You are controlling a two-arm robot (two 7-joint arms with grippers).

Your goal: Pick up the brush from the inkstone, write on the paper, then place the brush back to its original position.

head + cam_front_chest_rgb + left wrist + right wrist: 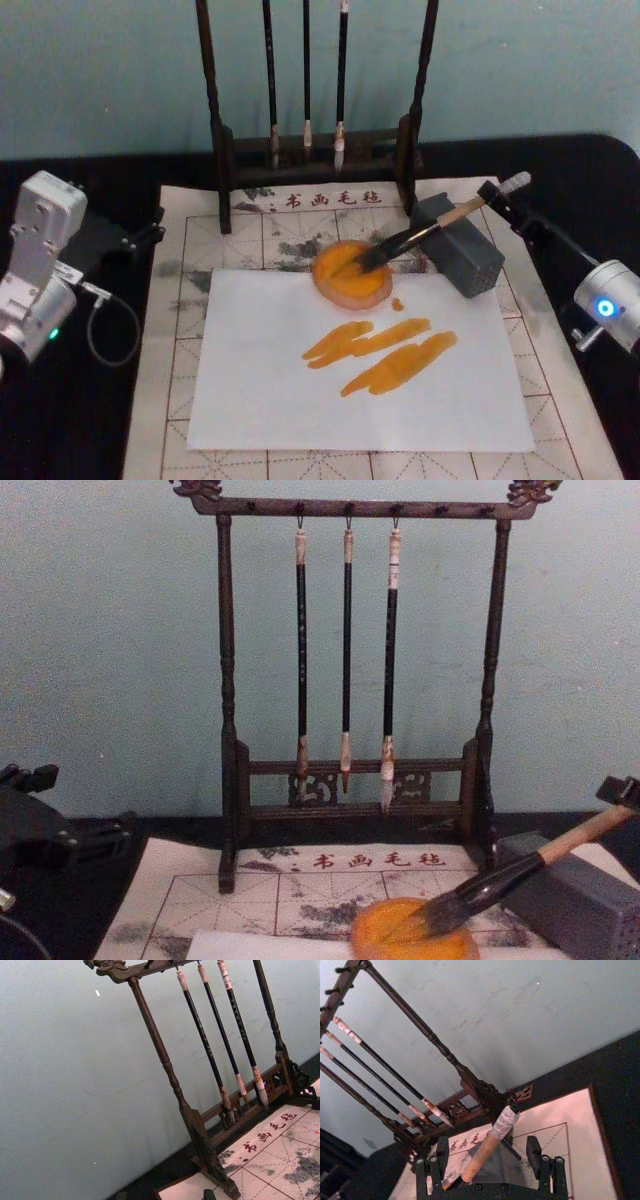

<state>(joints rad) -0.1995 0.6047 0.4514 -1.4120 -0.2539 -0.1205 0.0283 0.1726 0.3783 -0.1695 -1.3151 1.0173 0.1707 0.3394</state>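
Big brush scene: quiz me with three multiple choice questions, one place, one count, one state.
1. Where do the brush's bristles rest? A in mid-air B in the inkstone C on the floor
2. How many thin brushes hang on the rack? A three B two C five
3. The right tool is: A shut on the brush B far from it C open astride its handle
Answers: B, the tip lies in the orange dish; A, three hang side by side; C, gaps show either side of the handle. The left tool idles at left.

Dim, soft, even light in all views; shadows faint, diffuse.
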